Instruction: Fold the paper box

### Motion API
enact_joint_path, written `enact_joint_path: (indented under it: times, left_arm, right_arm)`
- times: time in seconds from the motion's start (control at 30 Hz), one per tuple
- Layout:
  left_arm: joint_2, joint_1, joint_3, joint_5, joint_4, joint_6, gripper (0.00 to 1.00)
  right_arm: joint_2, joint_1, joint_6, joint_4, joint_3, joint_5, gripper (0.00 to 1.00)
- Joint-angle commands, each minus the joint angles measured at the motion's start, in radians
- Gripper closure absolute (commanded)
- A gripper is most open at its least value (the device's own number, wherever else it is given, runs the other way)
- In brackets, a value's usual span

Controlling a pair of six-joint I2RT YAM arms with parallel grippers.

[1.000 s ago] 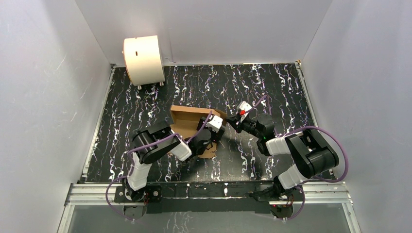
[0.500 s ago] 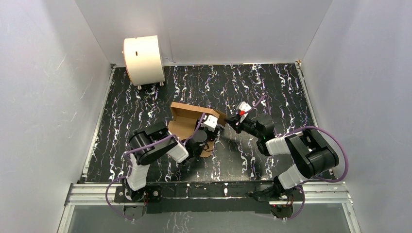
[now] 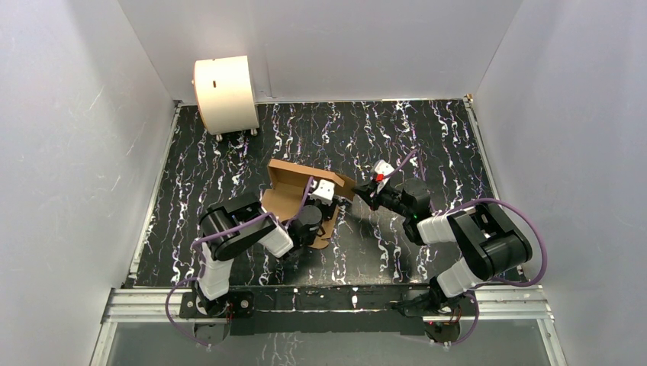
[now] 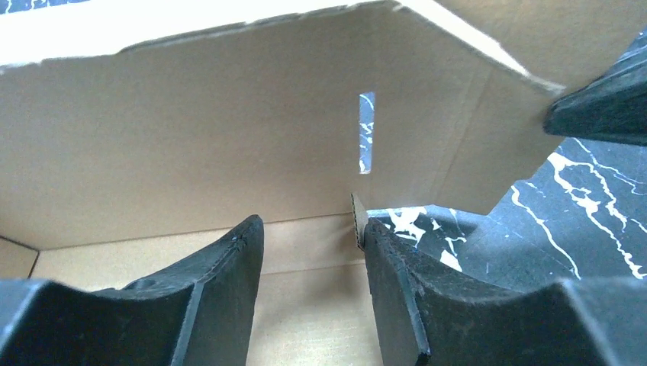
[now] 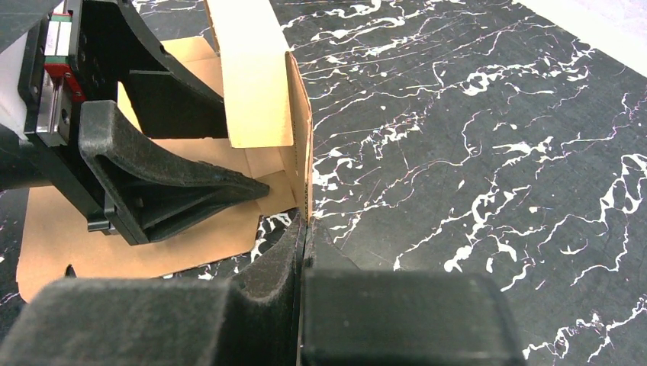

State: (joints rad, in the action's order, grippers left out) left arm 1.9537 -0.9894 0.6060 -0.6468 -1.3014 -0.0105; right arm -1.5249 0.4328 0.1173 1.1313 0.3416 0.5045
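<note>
While right pincer [image 5: 304, 225] pinches paper box [image 3: 290, 189], left pincer [image 4: 309, 236] gapes.

Top external: high up, behind both arm bases [image 3: 216, 299], looking down on whole surface [image 3: 458, 145]. Left wrist: very close, aimed past left hand [image 4: 310, 223] into paper box [image 4: 191, 152] interior. Right wrist: low and close, aimed past right hand [image 5: 304, 226] along box wall. Shared in all three: the box, plus opposite hand in each wrist view.
</note>
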Motion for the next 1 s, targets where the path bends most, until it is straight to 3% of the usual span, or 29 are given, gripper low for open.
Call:
enact_joint_path:
  times: [0.0, 0.13, 0.37, 0.53, 0.77, 0.97]
  left_arm:
    - [-0.061, 0.021, -0.032, -0.031, -0.148, 0.050, 0.52]
    - [-0.081, 0.028, -0.052, 0.019, -0.130, 0.075, 0.50]
    - [-0.112, 0.034, -0.082, 0.084, -0.095, 0.111, 0.42]
    - [-0.130, 0.043, -0.086, 0.113, -0.068, 0.138, 0.40]
    - [-0.142, 0.072, -0.101, 0.159, -0.026, 0.193, 0.39]
    - [-0.154, 0.083, -0.122, 0.211, -0.013, 0.219, 0.39]
  right_arm:
    - [0.020, 0.006, 0.016, 0.024, 0.009, 0.018, 0.94]
    - [0.030, 0.006, 0.007, 0.024, 0.009, 0.024, 0.89]
    - [0.100, 0.006, -0.020, -0.034, 0.017, 0.004, 0.71]
    - [0.197, 0.000, -0.035, -0.126, 0.009, -0.115, 0.57]
    - [0.258, -0.013, -0.085, -0.256, 0.022, -0.315, 0.57]
    - [0.163, -0.012, -0.063, -0.306, 0.082, -0.242, 0.60]
